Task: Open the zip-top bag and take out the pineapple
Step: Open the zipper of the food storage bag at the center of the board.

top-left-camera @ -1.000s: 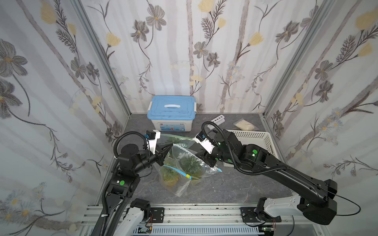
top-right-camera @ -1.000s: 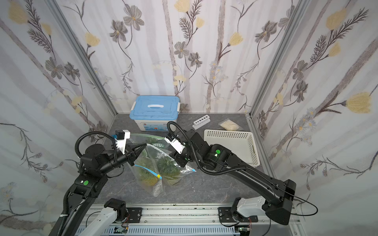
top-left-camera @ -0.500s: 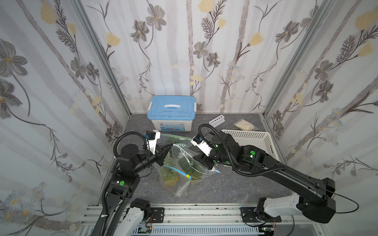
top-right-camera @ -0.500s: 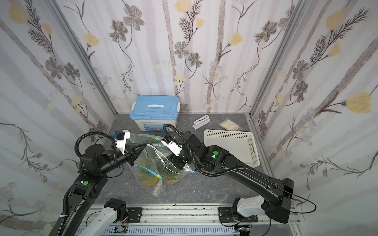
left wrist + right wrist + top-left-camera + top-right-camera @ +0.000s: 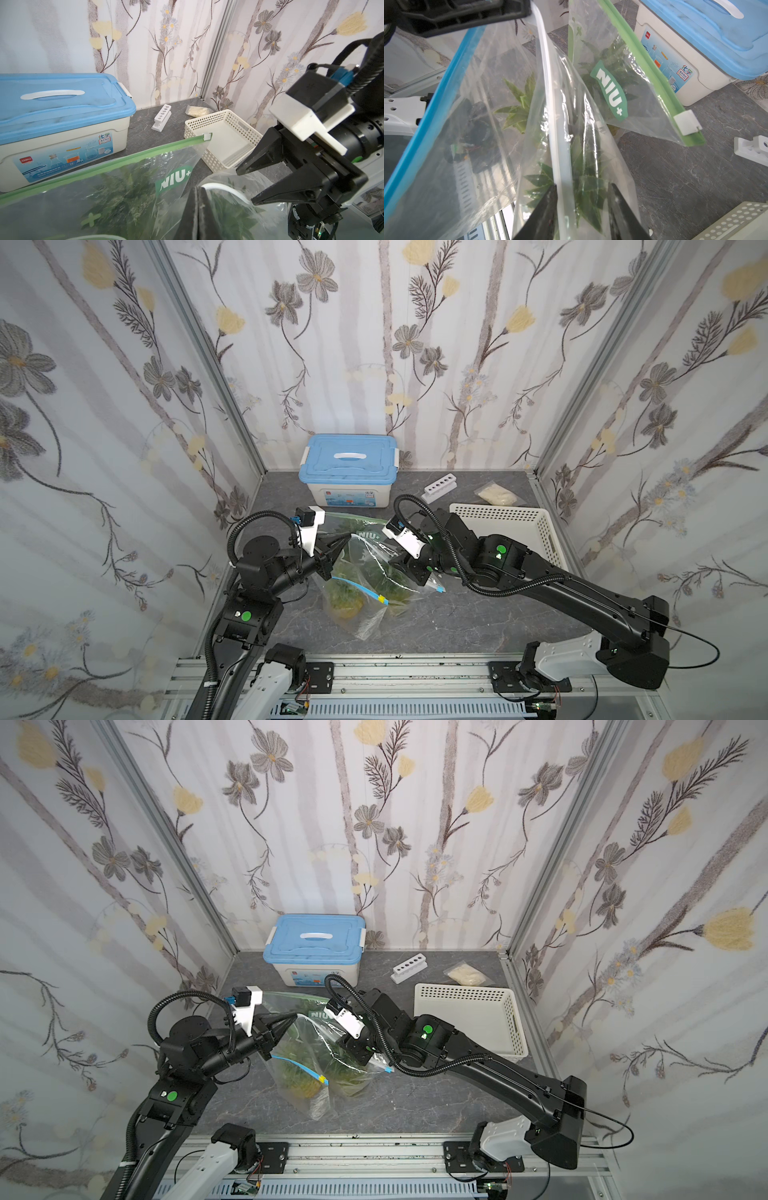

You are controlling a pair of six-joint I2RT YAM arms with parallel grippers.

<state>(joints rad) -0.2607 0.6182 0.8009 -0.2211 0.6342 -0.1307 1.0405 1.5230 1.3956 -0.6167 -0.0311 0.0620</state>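
Note:
A clear zip-top bag [image 5: 368, 616] with a blue zip strip [image 5: 436, 99] stands on the table between the arms. Its mouth is pulled apart. The pineapple is inside: yellow body [image 5: 347, 605] low down, green leaves [image 5: 517, 104] pointing up. My left gripper [image 5: 345, 537] [image 5: 199, 188] is shut on the bag's white rim [image 5: 545, 68] and holds it up. My right gripper [image 5: 397, 564] [image 5: 583, 185] is open at the mouth's other side. Bag film and pineapple leaves lie between its fingers [image 5: 548, 203].
A second bag with a green zip [image 5: 357, 521] and a NIU+ label leans right behind, holding greenery. A blue-lidded box [image 5: 349, 460] stands at the back. A white basket [image 5: 494, 510] sits to the right, a white tube rack [image 5: 440, 487] and a small pouch [image 5: 496, 493] behind it.
My right gripper has moved left and down to the bag's mouth, staying open. The left gripper has kept its hold and place.

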